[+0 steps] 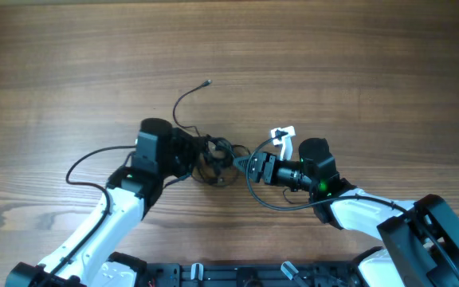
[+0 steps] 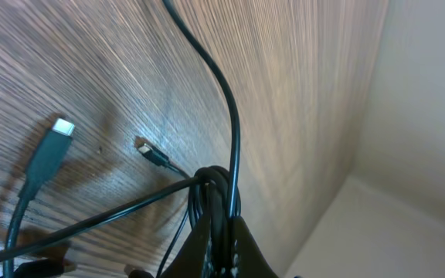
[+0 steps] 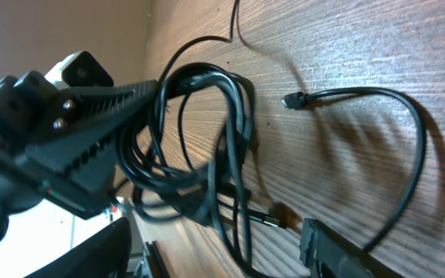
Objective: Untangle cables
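Observation:
The cables (image 1: 217, 158) are thin black cords knotted in a small clump at the table's middle. My left gripper (image 1: 204, 154) is shut on a bundle of their strands (image 2: 219, 193). A grey flat plug (image 2: 62, 127) and a small plug tip (image 2: 142, 144) lie on the wood beside it. One loose end (image 1: 207, 81) runs up and away from the clump. My right gripper (image 1: 245, 163) is open just right of the clump, with looped strands (image 3: 234, 224) hanging between its fingers. In the right wrist view the left gripper (image 3: 141, 96) pinches the clump (image 3: 207, 131).
A white camera mount sits on the right gripper. A cord with a small plug (image 3: 292, 100) curves in an arc on the wood (image 3: 416, 154). Thicker arm wires (image 1: 269, 201) loop at the left (image 1: 82, 163) and below the right gripper. A black rail (image 1: 213, 275) lines the front edge.

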